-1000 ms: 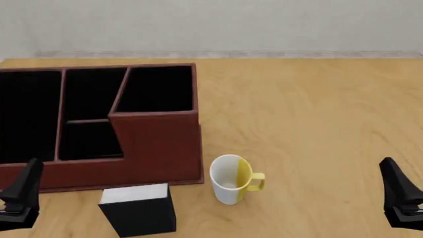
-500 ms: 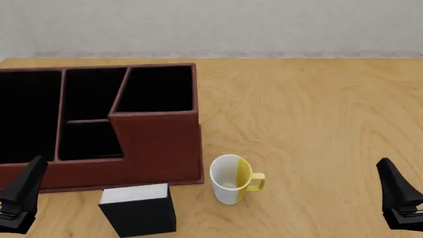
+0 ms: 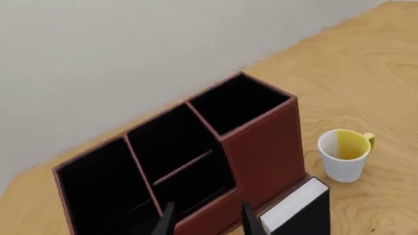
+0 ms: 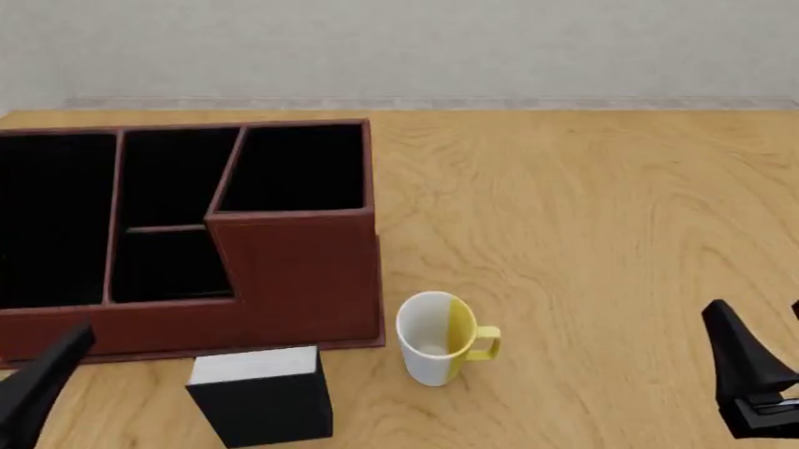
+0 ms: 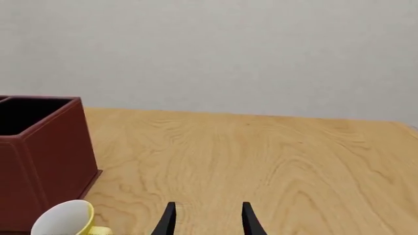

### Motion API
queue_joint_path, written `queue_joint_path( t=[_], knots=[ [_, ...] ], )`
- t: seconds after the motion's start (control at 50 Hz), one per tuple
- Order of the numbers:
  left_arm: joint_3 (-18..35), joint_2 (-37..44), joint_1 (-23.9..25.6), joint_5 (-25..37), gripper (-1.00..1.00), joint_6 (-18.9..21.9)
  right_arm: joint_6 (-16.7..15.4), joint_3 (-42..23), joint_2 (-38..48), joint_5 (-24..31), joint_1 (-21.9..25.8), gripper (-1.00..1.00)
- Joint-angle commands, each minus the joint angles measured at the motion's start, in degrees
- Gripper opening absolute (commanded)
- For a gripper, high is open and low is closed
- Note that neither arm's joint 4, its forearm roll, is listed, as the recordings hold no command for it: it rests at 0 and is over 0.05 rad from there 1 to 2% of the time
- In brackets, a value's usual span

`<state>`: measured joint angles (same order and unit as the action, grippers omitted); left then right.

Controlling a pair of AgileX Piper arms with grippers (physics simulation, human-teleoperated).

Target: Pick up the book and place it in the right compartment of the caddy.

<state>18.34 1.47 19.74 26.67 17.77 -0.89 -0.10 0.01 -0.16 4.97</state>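
Front view shows your left gripper (image 4: 37, 393) has tilted rightward and sunk since a second ago, fingers apart; your right gripper (image 4: 749, 379), also parted, edged left. Thick black-covered book (image 4: 262, 393) stands just before the reddish-brown leather-look caddy (image 4: 299, 271) on the wooden table (image 4: 587, 224); pale wall (image 4: 399, 47) behind.

The left gripper (image 4: 37, 388) pokes in at the lower left corner of the front view, tilted; in its wrist view its fingers (image 3: 167, 223) stand apart, holding nothing. The right gripper (image 4: 749, 374) sits at the lower right edge, its fingers (image 5: 249, 219) likewise parted and empty.
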Motion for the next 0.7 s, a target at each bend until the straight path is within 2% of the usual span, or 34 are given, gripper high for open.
queue_joint_path(
  t=[0.02,0.06,0.18,0.2,0.24,0.3,0.38,0.48,0.5,0.54,0.64,0.7],
  knots=[
    [5.89,2.12,6.19,8.37,1.0,3.65,-0.01,-0.11,0.0,-0.03,1.08,1.0],
    [8.32,3.4,7.03,10.41,1.0,4.18,-0.07,-0.19,0.0,-0.02,1.27,1.0],
    [10.83,4.26,8.09,13.97,1.0,5.72,-0.16,-0.25,0.0,0.06,1.5,1.0],
    [12.84,3.6,11.57,19.17,1.0,5.65,-0.25,-0.5,0.0,0.21,2.1,1.0],
    [12.78,3.39,11.64,20.13,1.0,7.1,-0.23,-0.51,0.0,0.21,2.32,1.0],
    [12.93,4.77,12.03,21.69,1.0,6.57,-0.24,-0.45,0.0,0.16,2.61,1.0],
    [12.41,5.67,12.44,23.28,1.0,7.98,-0.34,-0.64,0.0,0.34,2.96,1.0],
    [13.06,5.91,13.74,24.56,1.0,7.55,-0.19,-0.67,0.0,0.36,2.98,1.0],
    [13.5,5.94,15.06,25.54,1.0,6.23,-0.2,-0.72,0.0,0.42,2.92,1.0],
    [12.53,5.61,15.61,26.13,1.0,7.13,-0.19,-0.8,0.0,0.52,2.9,1.0],
    [11.2,4.82,17.22,27.74,1.0,6.27,-0.23,-0.94,0.0,0.59,2.91,1.0],
    [10.36,4.99,16.04,27.04,1.0,6.32,-0.22,-0.8,0.0,0.44,2.96,1.0]
  ],
)
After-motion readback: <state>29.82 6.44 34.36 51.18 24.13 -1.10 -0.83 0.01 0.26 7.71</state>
